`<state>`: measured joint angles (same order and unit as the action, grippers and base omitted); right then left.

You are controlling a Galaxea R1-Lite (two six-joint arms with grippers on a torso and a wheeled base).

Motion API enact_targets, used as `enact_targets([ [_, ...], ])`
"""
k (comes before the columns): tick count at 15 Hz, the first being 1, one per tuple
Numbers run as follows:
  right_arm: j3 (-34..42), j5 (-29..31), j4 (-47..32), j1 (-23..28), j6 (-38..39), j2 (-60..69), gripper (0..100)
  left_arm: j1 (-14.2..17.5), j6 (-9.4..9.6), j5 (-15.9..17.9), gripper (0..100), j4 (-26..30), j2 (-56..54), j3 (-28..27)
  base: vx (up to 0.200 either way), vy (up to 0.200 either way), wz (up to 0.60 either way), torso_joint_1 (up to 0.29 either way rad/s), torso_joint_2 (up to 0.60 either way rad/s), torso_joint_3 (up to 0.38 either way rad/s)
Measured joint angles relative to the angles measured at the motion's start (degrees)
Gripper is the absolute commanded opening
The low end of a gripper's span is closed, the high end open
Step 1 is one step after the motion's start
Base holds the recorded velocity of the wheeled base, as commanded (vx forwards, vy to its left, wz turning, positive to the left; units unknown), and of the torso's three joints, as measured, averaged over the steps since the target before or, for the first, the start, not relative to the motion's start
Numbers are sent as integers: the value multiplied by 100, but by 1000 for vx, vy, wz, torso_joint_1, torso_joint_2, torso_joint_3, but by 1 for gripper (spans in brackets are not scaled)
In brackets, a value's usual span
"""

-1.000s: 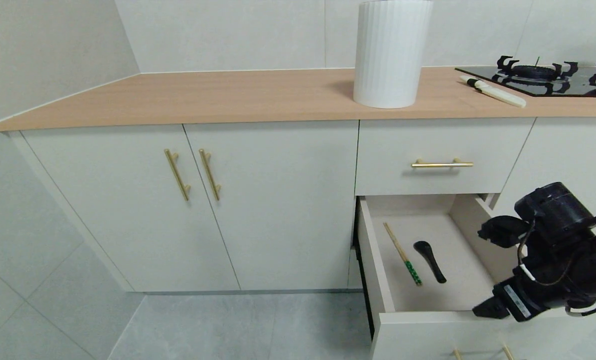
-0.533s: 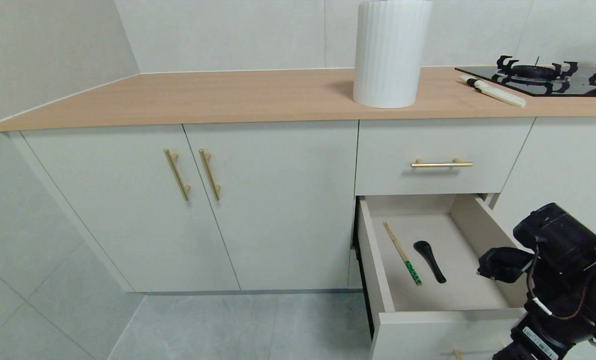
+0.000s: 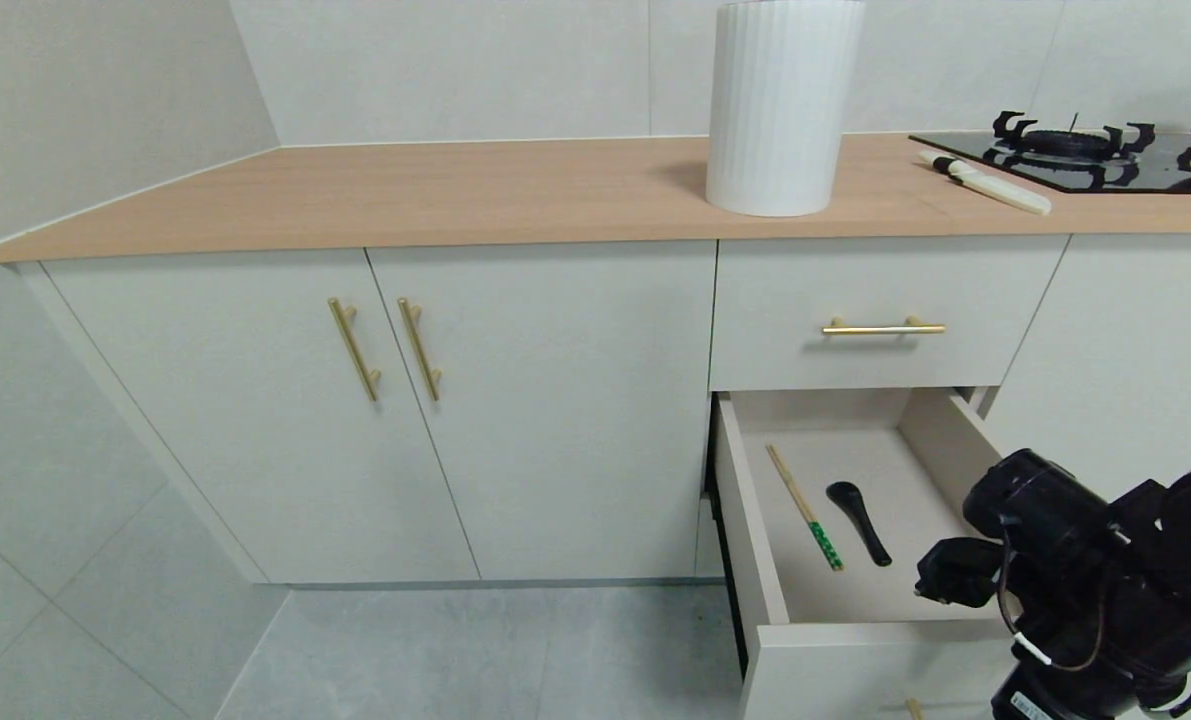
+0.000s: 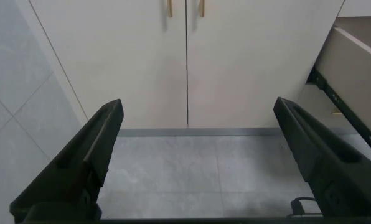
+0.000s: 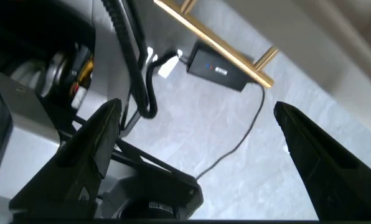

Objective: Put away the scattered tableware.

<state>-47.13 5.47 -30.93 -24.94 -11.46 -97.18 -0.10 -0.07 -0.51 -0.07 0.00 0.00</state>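
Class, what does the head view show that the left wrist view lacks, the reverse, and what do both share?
Head view adds: chopsticks and a black spoon lying in the open drawer, a white canister on the countertop. Left wrist view adds: the left gripper, jaws open. Shared: the cupboard doors, their gold handles, the drawer's side, floor.

Right gripper (image 5: 195,109) and cabled arm (image 3: 1075,520) are black.

Wooden surface (image 3: 405,195), white canister (image 3: 777,105) upright on it, knife (image 3: 985,183) right of canister, open drawer (image 3: 750,520) below canister, chopsticks (image 3: 803,507) and spoon (image 3: 858,521) inside
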Motion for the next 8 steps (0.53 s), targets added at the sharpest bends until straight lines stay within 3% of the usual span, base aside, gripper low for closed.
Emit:
enact_targets([
  [8,-243,372,85,174,407,-386,100,0,2,0,100,0,0,0,0,0,0,0,0,0],
])
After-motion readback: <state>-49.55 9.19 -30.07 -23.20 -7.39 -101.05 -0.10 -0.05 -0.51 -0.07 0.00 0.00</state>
